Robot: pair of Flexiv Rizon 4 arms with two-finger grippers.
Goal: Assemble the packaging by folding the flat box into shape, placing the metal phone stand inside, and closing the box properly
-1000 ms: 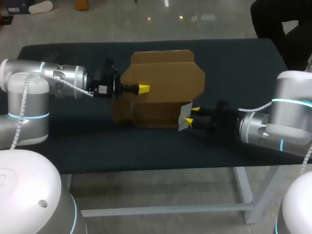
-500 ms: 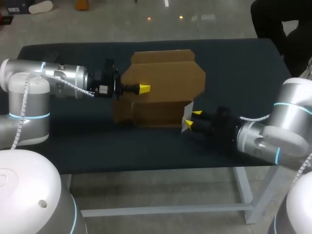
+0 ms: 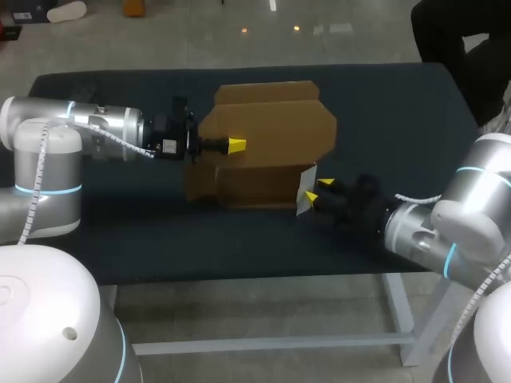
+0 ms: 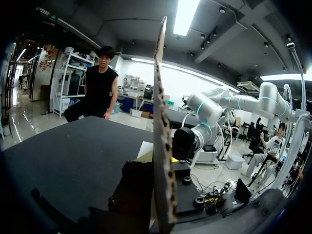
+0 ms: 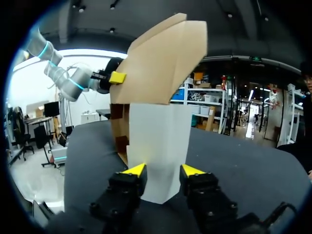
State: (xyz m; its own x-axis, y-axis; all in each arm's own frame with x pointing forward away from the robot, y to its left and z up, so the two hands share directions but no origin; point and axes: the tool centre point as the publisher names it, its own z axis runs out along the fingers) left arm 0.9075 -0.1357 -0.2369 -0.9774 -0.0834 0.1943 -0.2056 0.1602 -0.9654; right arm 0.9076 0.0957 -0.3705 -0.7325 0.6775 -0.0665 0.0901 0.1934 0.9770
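The brown cardboard box [image 3: 263, 144] stands half folded in the middle of the dark table [image 3: 120, 231], its panels raised. My left gripper [image 3: 235, 144] comes in from the left and is shut on an upper box flap [image 4: 161, 146], which I see edge-on in the left wrist view. My right gripper [image 3: 317, 190] is at the box's front right corner, part open at its white side flap [image 3: 305, 195]. In the right wrist view the white flap rises upright before the yellow fingertips [image 5: 134, 169]. The left gripper [image 5: 117, 77] shows beyond it.
Bare dark tabletop lies along the front edge [image 3: 239, 255] and at the far right [image 3: 415, 104]. My right arm [image 4: 195, 131] shows past the flap in the left wrist view.
My right arm's elbow has swung toward the table's front, and its gripper has shifted slightly at the box's white side flap. The left arm and the box have kept still.
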